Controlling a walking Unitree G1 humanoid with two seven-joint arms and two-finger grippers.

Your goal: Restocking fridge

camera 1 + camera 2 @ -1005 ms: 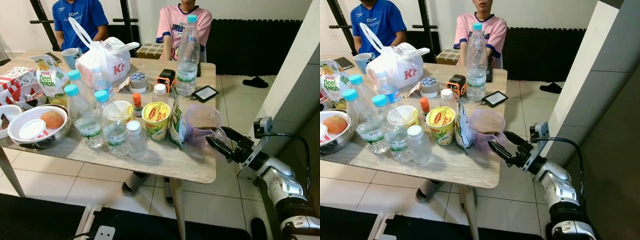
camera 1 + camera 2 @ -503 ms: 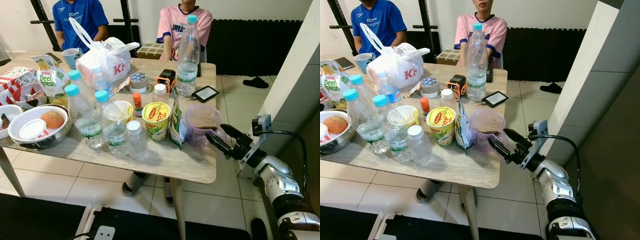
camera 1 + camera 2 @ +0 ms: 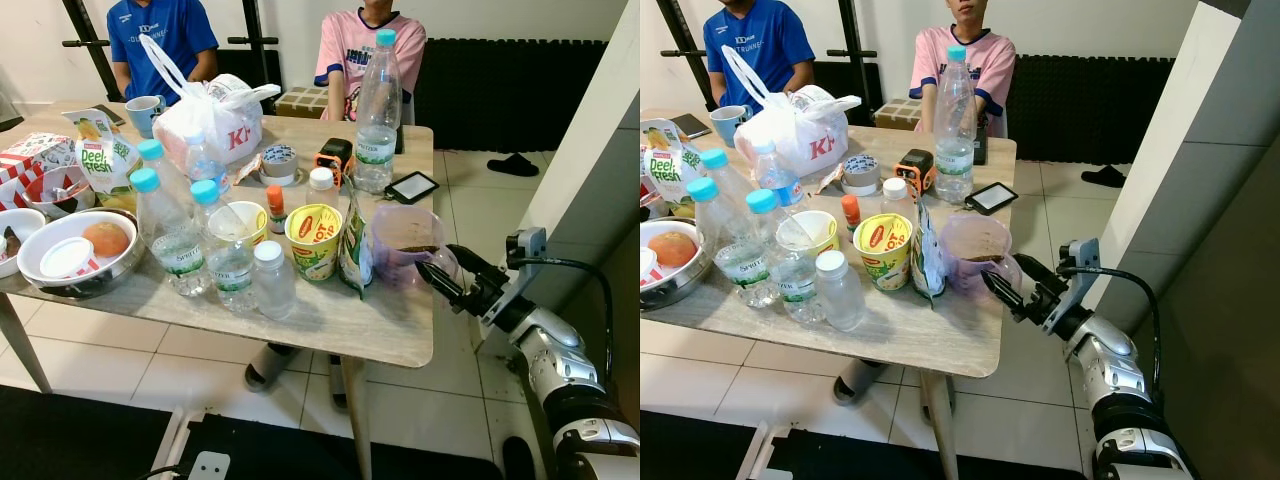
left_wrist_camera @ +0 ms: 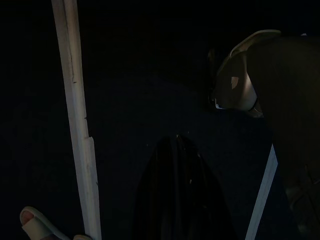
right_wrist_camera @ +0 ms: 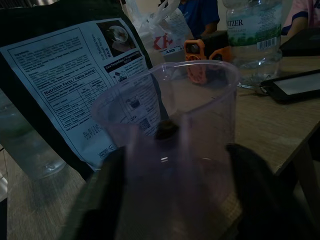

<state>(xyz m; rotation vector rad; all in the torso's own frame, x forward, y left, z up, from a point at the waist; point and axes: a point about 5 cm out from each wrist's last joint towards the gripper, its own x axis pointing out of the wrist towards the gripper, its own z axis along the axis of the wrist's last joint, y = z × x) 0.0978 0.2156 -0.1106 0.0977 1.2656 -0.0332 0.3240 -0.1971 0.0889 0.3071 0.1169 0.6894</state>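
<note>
A translucent purple cup [image 3: 404,244] with a dark residue at its bottom stands at the table's right edge, beside a green pouch [image 3: 353,245]. My right gripper [image 3: 437,262] is open at the cup's right side, level with its lower half. In the right wrist view the cup [image 5: 170,125] stands between the two fingers [image 5: 102,200], close to them. A tall water bottle [image 3: 378,110] stands further back. Several small water bottles [image 3: 228,255] cluster at the front left. In the dark left wrist view my left gripper [image 4: 177,145] hangs below the table with its fingers together.
A yellow noodle cup [image 3: 312,240], a white plastic bag [image 3: 205,120], a metal bowl [image 3: 50,280], a tape roll [image 3: 278,158] and a phone [image 3: 410,187] crowd the wooden table [image 3: 390,335]. Two people sit at its far side. A grey wall [image 3: 590,160] stands close on the right.
My right gripper has moved a little in toward the purple cup, so its fingers now flank the cup's side. The things on the table have stayed in place.
</note>
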